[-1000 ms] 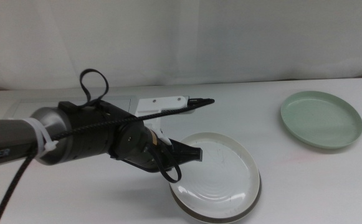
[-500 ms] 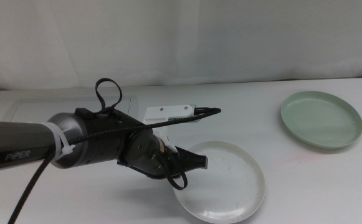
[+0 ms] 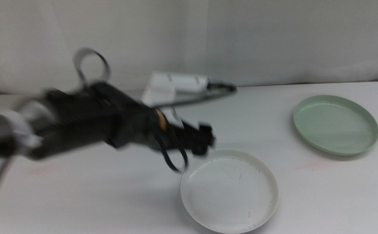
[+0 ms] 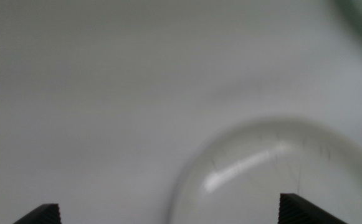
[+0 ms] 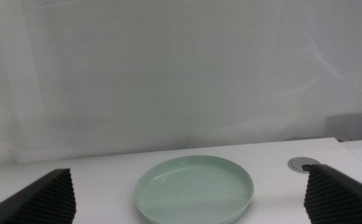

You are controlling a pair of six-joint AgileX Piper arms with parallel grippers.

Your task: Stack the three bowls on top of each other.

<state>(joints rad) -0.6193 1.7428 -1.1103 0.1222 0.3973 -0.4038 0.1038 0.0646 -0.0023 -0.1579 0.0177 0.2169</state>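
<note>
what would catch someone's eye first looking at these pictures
The blurred left arm sweeping up at the left, its open left gripper raised above the far-left rim of the white bowl at centre front. Next, the green bowl alone at the right, facing the open right gripper.

I see a white table (image 3: pixel 319 195), a curtain (image 3: pixel 241 39) behind its far edge, a grommet (image 5: pixel 303 163) near its right edge.

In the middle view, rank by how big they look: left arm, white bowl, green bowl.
1. Left arm, with its gripper: largest, though blurred.
2. White bowl.
3. Green bowl: slightly smaller-looking, but farther from the camera, so the two bowls may match in true size.
</note>
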